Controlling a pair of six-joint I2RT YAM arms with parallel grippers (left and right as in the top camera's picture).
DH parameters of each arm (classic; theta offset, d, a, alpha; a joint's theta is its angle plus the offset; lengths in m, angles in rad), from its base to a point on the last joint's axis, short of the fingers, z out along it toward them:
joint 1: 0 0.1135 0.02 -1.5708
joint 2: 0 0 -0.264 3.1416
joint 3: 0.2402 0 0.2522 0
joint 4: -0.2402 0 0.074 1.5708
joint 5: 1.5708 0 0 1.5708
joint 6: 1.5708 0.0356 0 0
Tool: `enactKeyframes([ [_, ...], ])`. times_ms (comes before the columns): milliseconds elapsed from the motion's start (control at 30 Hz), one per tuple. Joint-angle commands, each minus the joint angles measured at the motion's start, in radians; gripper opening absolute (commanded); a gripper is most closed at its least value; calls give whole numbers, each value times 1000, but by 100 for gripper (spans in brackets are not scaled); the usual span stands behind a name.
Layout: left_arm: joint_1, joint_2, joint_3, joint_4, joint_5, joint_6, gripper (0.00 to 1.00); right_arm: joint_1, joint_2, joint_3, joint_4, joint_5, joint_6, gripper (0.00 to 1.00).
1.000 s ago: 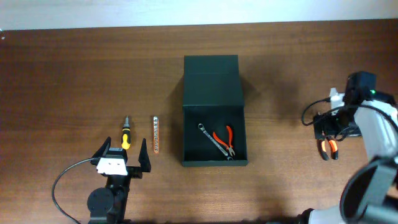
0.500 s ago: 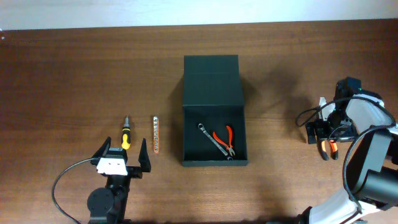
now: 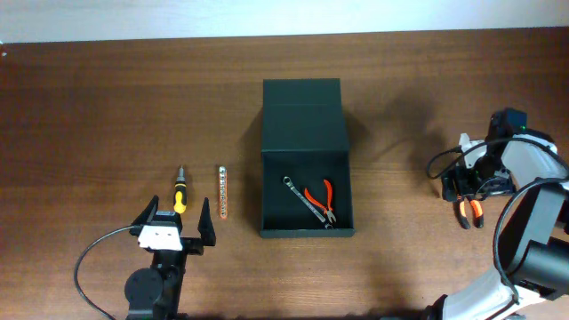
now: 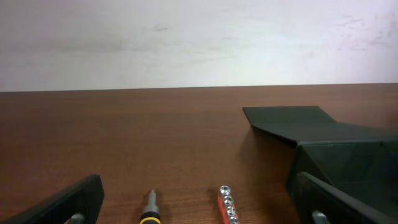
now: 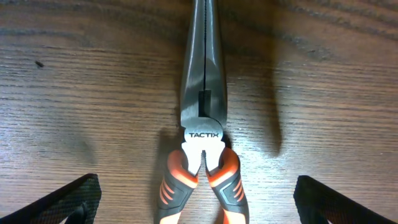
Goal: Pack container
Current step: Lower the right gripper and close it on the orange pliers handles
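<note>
The black container [image 3: 307,233] stands open mid-table, its lid [image 3: 302,111] folded flat behind it. Inside lie a wrench [image 3: 300,196] and orange-handled pliers [image 3: 323,197]. My right gripper [image 3: 465,188] hovers open over long-nose pliers [image 3: 470,212] on the table at the far right. In the right wrist view those pliers [image 5: 202,93] lie centred between my fingers [image 5: 59,202], untouched. My left gripper [image 3: 175,228] is open near the front edge, just in front of a yellow-and-black screwdriver [image 3: 180,190] and a red socket rail [image 3: 223,192]. Both show between the jaws: screwdriver [image 4: 151,210], socket rail [image 4: 226,204].
The container [image 4: 342,158] rises at the right of the left wrist view, next to that gripper's right finger. A black cable [image 3: 93,258] loops beside the left arm's base. A pale wall runs behind the table's far edge.
My right arm has swung down and settled over the long-nose pliers at the far right. The left arm and all tools have stayed put.
</note>
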Motion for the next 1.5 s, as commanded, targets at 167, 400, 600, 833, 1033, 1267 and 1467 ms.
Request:
enactKeyframes([
  [167, 5, -8, -3, -7, -1, 16, 99, -9, 68, 19, 8, -46, -18, 99],
  [400, 5, -8, -3, -7, -1, 16, 99, -9, 71, 19, 9, -42, -15, 99],
  [600, 5, -8, -3, -7, -1, 16, 99, -9, 71, 19, 9, -42, -15, 100],
  [833, 5, -8, -3, -7, -1, 16, 99, -9, 71, 19, 8, -34, -15, 61],
  [1033, 5, -8, -3, -7, -1, 16, 99, -9, 71, 19, 1, -31, -14, 48],
  [1267, 5, -8, -3, -7, -1, 16, 99, -9, 71, 19, -13, -21, -7, 47],
  [1467, 5, -8, -3, -7, -1, 16, 99, -9, 71, 20, -17, 10, 12, 39],
])
